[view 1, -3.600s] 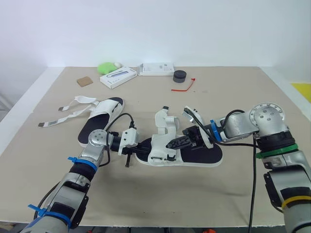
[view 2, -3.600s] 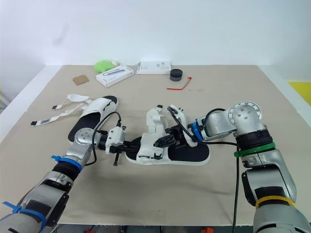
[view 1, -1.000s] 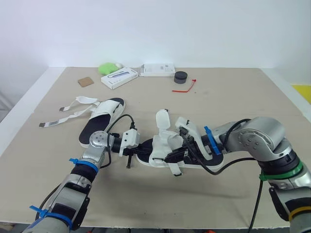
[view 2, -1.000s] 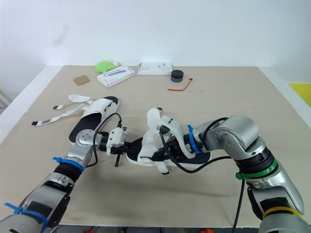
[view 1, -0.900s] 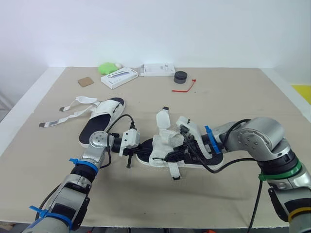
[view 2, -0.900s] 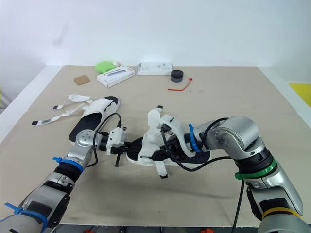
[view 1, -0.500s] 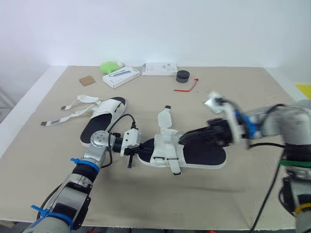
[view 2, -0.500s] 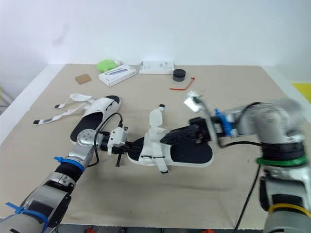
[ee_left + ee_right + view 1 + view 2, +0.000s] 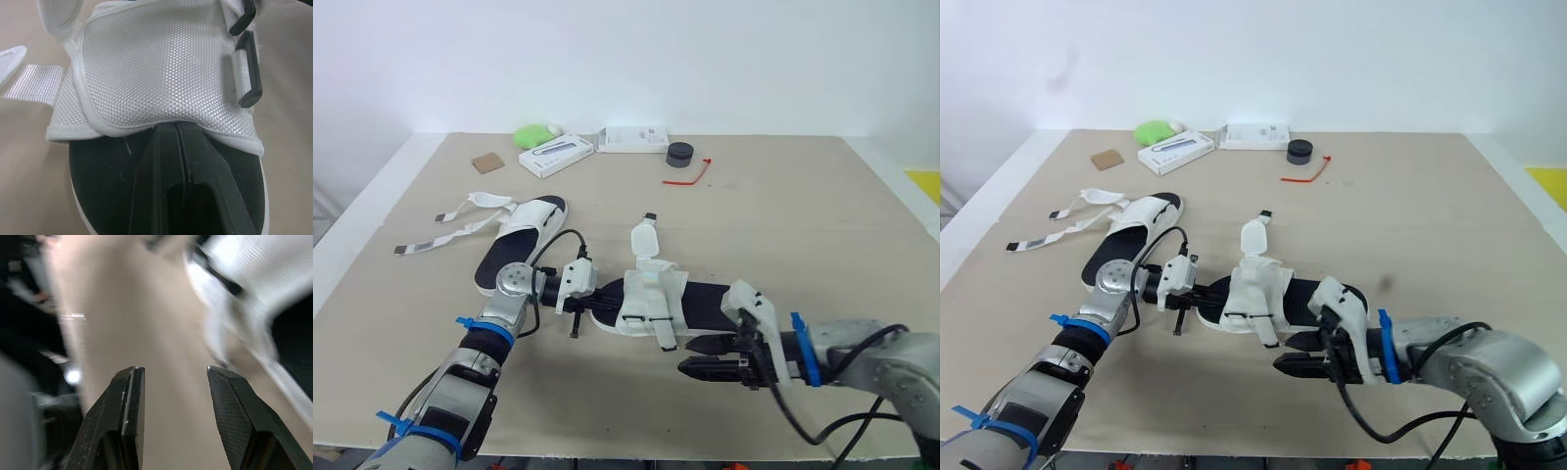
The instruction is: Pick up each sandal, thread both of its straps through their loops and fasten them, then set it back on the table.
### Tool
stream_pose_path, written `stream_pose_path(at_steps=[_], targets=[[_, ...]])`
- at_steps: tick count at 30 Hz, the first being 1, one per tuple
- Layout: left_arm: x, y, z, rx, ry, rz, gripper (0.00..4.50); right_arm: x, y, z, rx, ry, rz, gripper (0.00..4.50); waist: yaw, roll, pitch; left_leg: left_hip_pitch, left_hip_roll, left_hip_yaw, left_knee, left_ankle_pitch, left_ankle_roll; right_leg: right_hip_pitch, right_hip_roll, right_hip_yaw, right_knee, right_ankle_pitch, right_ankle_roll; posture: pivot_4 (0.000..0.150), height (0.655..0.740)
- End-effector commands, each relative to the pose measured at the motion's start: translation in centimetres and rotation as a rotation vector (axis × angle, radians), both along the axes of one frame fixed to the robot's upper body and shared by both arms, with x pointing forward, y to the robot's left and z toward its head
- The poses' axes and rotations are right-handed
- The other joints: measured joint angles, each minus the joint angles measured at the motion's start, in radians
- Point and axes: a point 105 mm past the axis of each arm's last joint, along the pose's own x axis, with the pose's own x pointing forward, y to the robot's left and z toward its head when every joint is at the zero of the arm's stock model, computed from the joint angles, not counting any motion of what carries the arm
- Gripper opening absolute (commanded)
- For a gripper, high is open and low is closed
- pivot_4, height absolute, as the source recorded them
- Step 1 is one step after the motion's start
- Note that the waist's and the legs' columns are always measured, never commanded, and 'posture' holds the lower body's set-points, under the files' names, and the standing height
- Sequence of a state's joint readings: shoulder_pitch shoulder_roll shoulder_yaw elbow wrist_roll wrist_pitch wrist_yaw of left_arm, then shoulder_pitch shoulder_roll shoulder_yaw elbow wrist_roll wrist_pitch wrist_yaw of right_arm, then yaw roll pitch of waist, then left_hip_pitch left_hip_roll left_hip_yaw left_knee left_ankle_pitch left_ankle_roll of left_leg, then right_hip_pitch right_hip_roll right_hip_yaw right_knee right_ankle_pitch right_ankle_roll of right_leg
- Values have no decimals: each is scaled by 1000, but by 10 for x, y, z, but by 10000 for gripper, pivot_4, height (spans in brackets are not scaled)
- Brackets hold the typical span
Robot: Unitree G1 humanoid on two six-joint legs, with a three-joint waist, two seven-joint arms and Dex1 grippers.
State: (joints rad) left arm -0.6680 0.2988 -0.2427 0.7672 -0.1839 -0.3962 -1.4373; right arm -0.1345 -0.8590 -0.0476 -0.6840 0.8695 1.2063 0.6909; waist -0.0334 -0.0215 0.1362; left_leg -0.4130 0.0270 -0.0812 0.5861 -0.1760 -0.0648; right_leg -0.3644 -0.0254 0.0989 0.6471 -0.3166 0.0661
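**A:** Starting with the biggest thing, what have we got?

**B:** The table (image 9: 862, 215), with a beige top. Two sandals lie on it. The near sandal (image 9: 651, 299) is about mid-table, flat on its sole, with a black footbed and a white mesh upper. The far sandal (image 9: 524, 230) sits behind it and to the robot's left.

**A:** And the straps?

**B:** On the near one, one strap flap (image 9: 644, 238) stands upright at the back edge. A second strap (image 9: 664, 335) hangs off the front edge onto the table. One of the black loops (image 9: 247, 68) on the upper has that strap through it. The far sandal's loose straps (image 9: 435, 230) trail flat across the table towards the left edge.

**A:** Grippers?

**B:** The left gripper (image 9: 175, 128) lies on the near sandal's footbed. Its fingers are pressed together with nothing between them, and the tips are tucked under the hem of the upper. The right gripper (image 9: 688, 356) hangs just in front of that sandal. Its fingers are spread apart and empty, pointing left.

**A:** Anything small?

**B:** Along the back edge there's a green lump (image 9: 533, 134), two white boxes (image 9: 555, 154) (image 9: 636, 139), a black puck (image 9: 680, 155), a red tie (image 9: 690, 173) and a brown card (image 9: 488, 163).
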Motion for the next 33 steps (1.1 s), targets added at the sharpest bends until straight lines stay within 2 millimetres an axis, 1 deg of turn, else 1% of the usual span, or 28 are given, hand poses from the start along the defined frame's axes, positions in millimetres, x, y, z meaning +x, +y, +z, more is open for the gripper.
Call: stream_pose_path(at_steps=[1, 4, 8, 12, 15, 19, 20, 26, 27, 30, 32, 33], targets=[[-23, 22, -68, 234, 216, 19, 0, 5, 5, 8, 14, -79, 0, 22288, 0, 0, 0, 0, 0, 0, 0, 0, 0, 0, 0, 0, 0, 0, 0, 1500, 7400], [-22, 22, -67, 236, 214, 15, 0, 12, 8, 9, 23, -99, -8, 22288, 0, 0, 0, 0, 0, 0, 0, 0, 0, 0, 1, 0, 0, 1, 0, 1500, 7400], [-22, 21, -66, 235, 213, 15, 0, 16, 18, 13, 44, -101, 21, 22288, 0, -1, 0, 0, 0, -1, 0, 0, 0, 0, 1, 0, 0, 1, 0, 1500, 7400], [-22, 22, -66, 233, 214, 18, 0, 12, 24, 12, 61, -61, 57, 22288, 0, -1, 0, 0, 0, -1, 0, 0, 0, 1, 1, 0, 0, 1, 0, 1500, 7400], [-22, 24, -67, 233, 216, 23, 0, 7, 23, 10, 69, -14, 69, 22288, 0, -1, 0, 0, 0, -1, 0, 0, 0, 1, 1, 0, 0, 1, 0, 1500, 7400], [-22, 25, -67, 233, 217, 28, 0, 1, 21, 13, 92, 29, 94, 3483, 1, -1, 0, 0, 0, -1, 0, 0, 0, 1, 1, 0, 0, 1, 0, 1500, 7400], [-22, 25, -67, 233, 217, 29, 0, 0, 21, 14, 98, 35, 96, 112, 1, -1, 0, 0, 0, -1, 0, 0, 0, 1, 1, 0, 0, 1, 0, 1500, 7400], [-21, 24, -67, 229, 216, 32, 0, -1, 23, 18, 134, 57, 118, 112, 1, -1, 0, 0, 0, -1, 0, 0, 1, 1, 1, 0, 0, 1, 0, 1500, 7400], [-21, 23, -67, 228, 216, 32, 0, -2, 25, 21, 148, 62, 126, 112, 1, -1, 0, 0, 0, -1, 0, 0, 1, 1, 1, 0, 0, 1, 0, 1500, 7400], [-21, 23, -66, 227, 215, 31, 0, -16, 30, 42, 257, 67, 225, 112, 1, -1, 0, 0, 0, -1, 0, 0, 1, 1, 1, 0, 0, 2, 1, 1500, 7400], [-21, 22, -66, 228, 215, 32, 0, -27, 32, 66, 375, 83, 312, 112, 1, -1, 0, 0, 0, -1, 0, 0, 1, 2, 1, 0, 0, 2, 1, 1500, 7400], [-20, 22, -66, 228, 215, 32, 0, -28, 32, 79, 434, 87, 337, 112, 1, -1, 1, 0, 0, -1, 0, 0, 1, 2, 1, 0, 0, 2, 1, 1500, 7400]])
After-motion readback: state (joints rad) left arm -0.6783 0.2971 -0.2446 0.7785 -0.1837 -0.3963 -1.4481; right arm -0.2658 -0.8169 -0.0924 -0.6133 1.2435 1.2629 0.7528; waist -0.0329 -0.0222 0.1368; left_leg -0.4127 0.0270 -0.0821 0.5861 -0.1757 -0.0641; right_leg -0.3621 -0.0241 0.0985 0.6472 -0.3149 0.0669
